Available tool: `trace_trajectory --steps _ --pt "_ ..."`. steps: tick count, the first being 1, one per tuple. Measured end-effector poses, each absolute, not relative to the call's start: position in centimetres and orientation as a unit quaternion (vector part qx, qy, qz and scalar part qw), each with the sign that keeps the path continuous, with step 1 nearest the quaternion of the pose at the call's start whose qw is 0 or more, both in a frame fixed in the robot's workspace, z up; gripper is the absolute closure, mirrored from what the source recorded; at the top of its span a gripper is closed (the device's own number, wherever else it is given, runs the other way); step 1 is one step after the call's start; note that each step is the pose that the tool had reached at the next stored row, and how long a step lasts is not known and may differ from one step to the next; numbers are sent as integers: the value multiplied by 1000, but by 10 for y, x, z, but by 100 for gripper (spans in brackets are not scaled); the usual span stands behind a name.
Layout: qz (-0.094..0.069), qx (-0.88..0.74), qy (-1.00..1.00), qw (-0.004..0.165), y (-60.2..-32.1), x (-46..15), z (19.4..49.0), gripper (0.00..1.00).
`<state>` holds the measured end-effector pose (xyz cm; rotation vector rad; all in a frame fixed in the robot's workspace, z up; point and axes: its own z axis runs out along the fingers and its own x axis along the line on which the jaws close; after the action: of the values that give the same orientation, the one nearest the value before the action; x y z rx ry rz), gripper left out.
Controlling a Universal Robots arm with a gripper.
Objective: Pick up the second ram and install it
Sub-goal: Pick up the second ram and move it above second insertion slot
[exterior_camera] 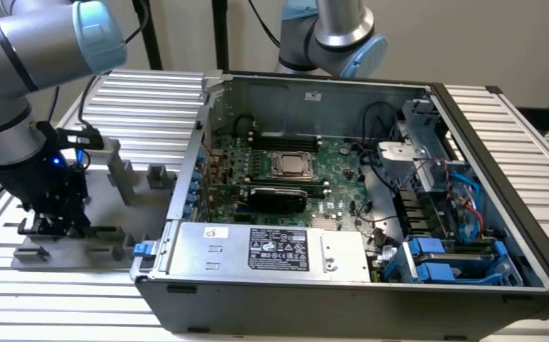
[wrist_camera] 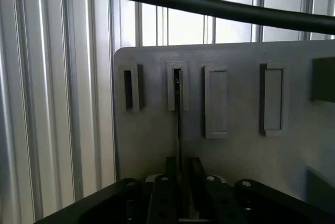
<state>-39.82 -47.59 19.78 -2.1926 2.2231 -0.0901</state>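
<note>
The second ram [wrist_camera: 178, 122] shows edge-on as a thin dark strip standing in a slotted grey holder [wrist_camera: 176, 85] on the grey fixture plate [wrist_camera: 241, 150]. My gripper [wrist_camera: 182, 162] straddles it from above, one dark finger [wrist_camera: 170, 167] on each side, with a small gap still showing beside the stick. The jaws are open and narrow. In the exterior view the gripper [exterior_camera: 54, 222] is low over the fixture plate [exterior_camera: 103, 265] at the exterior view's left, beside the open computer case [exterior_camera: 255, 249], and its body hides the stick there.
An empty slotted holder [wrist_camera: 130, 89] and two solid grey blocks [wrist_camera: 216, 101] [wrist_camera: 272, 100] stand next to the ram's holder. A black cable [wrist_camera: 209, 5] crosses the wrist view. The motherboard [exterior_camera: 336, 160] lies inside the case. A ribbed aluminium table [exterior_camera: 151, 100] surrounds the plate.
</note>
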Motion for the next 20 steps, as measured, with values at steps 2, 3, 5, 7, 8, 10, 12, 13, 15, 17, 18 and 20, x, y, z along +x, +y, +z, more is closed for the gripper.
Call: trace_trajectory --steps 2,3,5,7,8,10,12,13,15,17,18,20 --pt "-29 -702 712 9 -476 -398 198 76" --pt "-29 -702 712 9 -476 -398 198 76" --pt "-29 -702 712 9 -476 -398 197 76" --pt "-29 -702 712 9 -476 -398 196 76" --pt "-28 -702 712 8 -476 -398 196 78" --pt "-28 -702 712 8 -476 -398 196 85" --pt "-28 -702 712 8 -476 -398 196 85" --pt "-28 -702 712 8 -476 -398 196 85" --pt "-28 -702 712 8 -476 -398 196 86" --pt "-28 -704 709 9 -476 -398 196 86" --pt "-28 -708 706 9 -476 -398 196 86" --pt "-28 -717 697 9 -476 -398 196 86"
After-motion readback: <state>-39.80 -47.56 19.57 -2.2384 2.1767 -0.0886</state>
